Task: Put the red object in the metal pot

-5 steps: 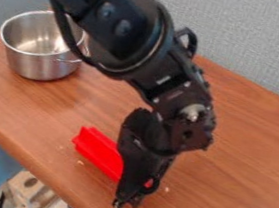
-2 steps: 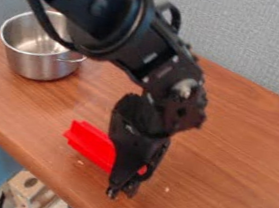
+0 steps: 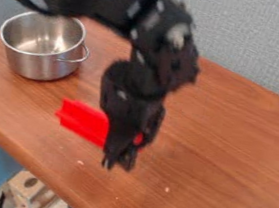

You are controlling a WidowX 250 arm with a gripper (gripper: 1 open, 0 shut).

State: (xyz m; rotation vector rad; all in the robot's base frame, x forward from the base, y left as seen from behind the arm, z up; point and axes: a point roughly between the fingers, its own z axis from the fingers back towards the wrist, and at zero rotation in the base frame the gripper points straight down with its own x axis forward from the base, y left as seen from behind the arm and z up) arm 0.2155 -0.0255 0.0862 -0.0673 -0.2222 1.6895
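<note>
Down near the desk's [image 3: 232, 133] front edge, the claw [image 3: 118, 153] points steeply downward, seemingly clamped on the red object [image 3: 83, 120] (motion blur hides the actual contact). 1 metal pot [image 3: 40, 45] sits well apart at the desk's far left.

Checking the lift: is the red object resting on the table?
Cannot tell. In the blurred camera view the red object sits at the gripper, partly hidden; no gap or contact with the table shows plainly.
</note>
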